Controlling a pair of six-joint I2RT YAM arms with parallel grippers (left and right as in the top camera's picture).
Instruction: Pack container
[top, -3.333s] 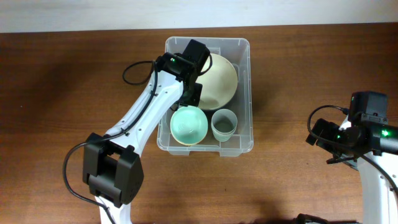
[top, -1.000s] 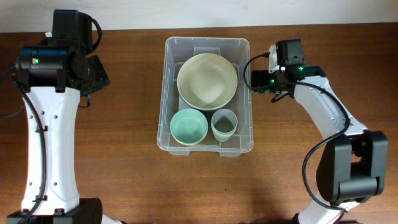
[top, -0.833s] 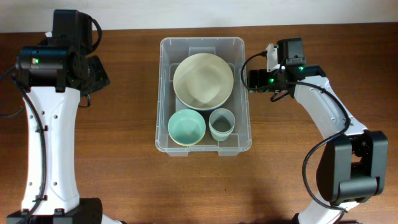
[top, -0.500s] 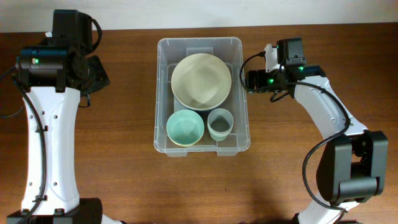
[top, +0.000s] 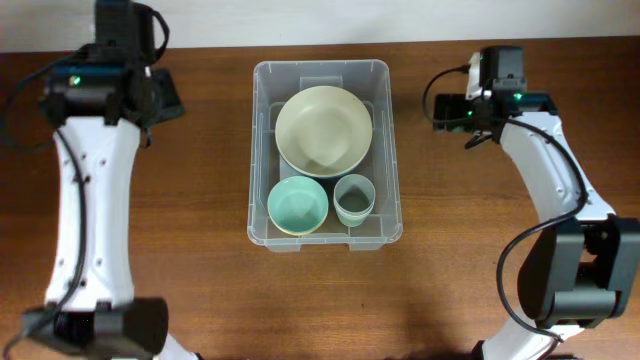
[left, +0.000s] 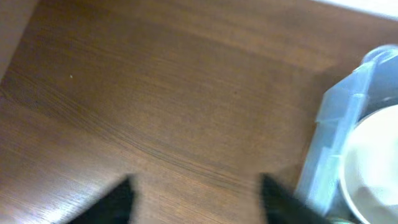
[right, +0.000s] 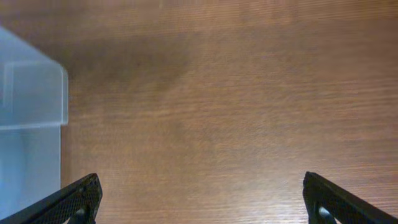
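Overhead, the container (top: 320, 66) is seen at the middle of the wooden table (top: 200, 280), and a large cream bowl (top: 323, 130), a green bowl (top: 298, 206) and a grey cup (top: 354, 199) are held inside it. The left gripper (left: 196, 202) is poised over bare wood to the container's left, jaws spread and empty; the right gripper (right: 202, 199) is spread wide over wood to its right, also empty

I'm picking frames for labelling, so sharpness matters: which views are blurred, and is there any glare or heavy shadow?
Left wrist: motion-blurred, the left hand and the container smeared. Right wrist: sharp wood grain on the table, one soft shadow beside the container corner. Overhead: crisp, evenly lit, no strong glare.
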